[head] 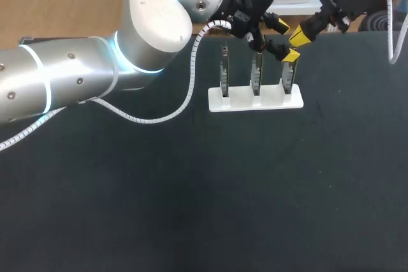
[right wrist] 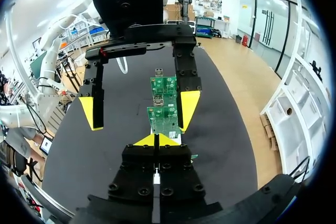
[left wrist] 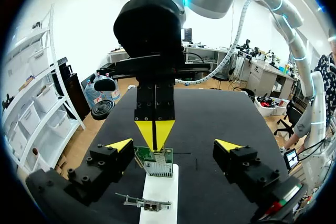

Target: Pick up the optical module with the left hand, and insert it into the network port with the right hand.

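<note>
A white rack (head: 255, 98) holds three upright green boards (head: 288, 79) with network ports. My left gripper (head: 285, 41) hangs open over the rightmost board, one yellow tip on each side of it. My right gripper (head: 298, 37) comes in from the far right, shut, its tips meeting between the left fingers just above that board. In the left wrist view the right gripper (left wrist: 155, 135) touches a silver metal block (left wrist: 159, 168) on the board's top; I cannot tell whether it is port cage or module. From the right wrist view, my shut right gripper (right wrist: 156, 140) sits against the nearest board (right wrist: 165, 116).
The black table (head: 191, 195) stretches wide in front of the rack. A white spiral cable (head: 185, 103) from my left arm hangs down to the table left of the rack.
</note>
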Action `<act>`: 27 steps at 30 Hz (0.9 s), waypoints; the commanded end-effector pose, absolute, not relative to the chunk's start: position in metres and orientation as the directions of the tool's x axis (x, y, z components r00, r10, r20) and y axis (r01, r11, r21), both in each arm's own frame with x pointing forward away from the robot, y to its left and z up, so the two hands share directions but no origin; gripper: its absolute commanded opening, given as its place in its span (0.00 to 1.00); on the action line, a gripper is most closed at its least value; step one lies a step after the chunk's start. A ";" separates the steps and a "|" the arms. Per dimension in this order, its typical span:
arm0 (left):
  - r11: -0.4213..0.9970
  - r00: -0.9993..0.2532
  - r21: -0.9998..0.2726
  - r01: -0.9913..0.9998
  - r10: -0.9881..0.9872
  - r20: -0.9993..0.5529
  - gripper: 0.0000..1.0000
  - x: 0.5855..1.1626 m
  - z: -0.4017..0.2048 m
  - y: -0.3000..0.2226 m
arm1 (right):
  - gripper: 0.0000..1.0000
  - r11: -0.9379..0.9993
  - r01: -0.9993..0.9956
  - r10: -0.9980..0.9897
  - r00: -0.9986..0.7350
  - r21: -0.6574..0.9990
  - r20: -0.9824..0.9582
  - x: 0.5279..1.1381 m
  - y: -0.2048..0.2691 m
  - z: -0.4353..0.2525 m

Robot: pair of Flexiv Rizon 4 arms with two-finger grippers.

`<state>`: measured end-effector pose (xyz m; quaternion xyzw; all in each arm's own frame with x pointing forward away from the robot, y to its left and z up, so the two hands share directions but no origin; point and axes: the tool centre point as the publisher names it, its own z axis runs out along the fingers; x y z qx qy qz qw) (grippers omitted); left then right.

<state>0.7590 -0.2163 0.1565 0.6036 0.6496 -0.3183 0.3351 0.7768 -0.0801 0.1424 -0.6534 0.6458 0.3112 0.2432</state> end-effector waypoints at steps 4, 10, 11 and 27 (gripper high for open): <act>0.067 -0.045 -0.008 0.998 0.571 -0.819 1.00 0.760 0.156 -0.217 | 0.00 -0.034 -0.998 -0.677 -0.019 0.058 -0.736 0.776 -0.082 0.148; 0.067 -0.045 -0.008 0.998 0.571 -0.819 1.00 0.760 0.156 -0.217 | 0.00 -0.028 -0.999 -0.679 -0.005 0.033 -0.734 0.776 -0.085 0.155; 0.067 -0.045 -0.008 0.998 0.571 -0.819 1.00 0.760 0.156 -0.217 | 0.00 -0.028 -0.999 -0.680 -0.004 0.031 -0.733 0.776 -0.085 0.156; 0.071 -0.032 0.011 0.997 0.570 -0.821 1.00 0.762 0.165 -0.216 | 0.00 -0.005 -1.000 -0.694 -0.002 0.008 -0.720 0.770 -0.096 0.165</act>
